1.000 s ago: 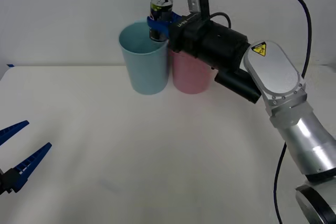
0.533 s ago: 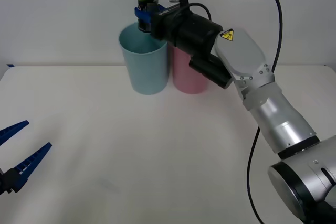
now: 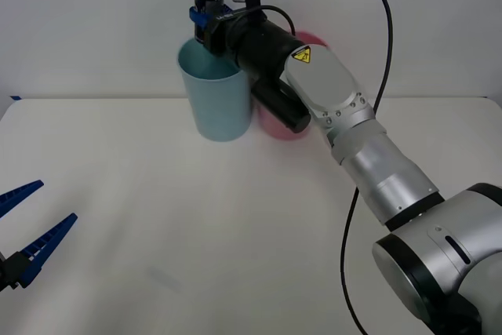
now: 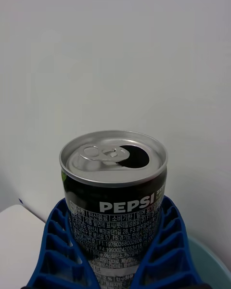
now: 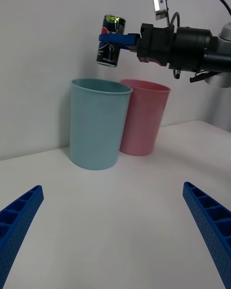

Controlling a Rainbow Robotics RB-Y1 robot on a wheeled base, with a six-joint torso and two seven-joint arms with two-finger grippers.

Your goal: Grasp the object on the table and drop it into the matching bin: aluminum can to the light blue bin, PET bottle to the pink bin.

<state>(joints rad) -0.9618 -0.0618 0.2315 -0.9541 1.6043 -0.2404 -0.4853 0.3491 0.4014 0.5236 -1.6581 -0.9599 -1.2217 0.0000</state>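
The aluminum can [image 3: 208, 3] is held upright in the air by the right end effector [image 3: 205, 21], whose blue ribbed fingers [image 4: 166, 250] are clamped on the can's middle, pull-tab top showing. In the front view the can is seen at 12 o'clock of the light blue bin [image 3: 216, 92], just above the far part of its rim and clear of it; the pink bin [image 3: 292, 107] is set touching or just beside the blue one at its 3 o'clock, largely hidden behind the arm. From the left wrist view the can is seen slightly tilted over the blue bin's opening. The drop is judged to be the step in hand: the can is best centred over the mouth, kept away from the shared edge with the pink bin, and released by a clean opening of the fingers so no sideways flick is given. A low release is advised, as an empty can may bounce off the rim. The left end effector [image 3: 27, 229] is parked open at 8 o'clock above the white desk [image 3: 235, 225].
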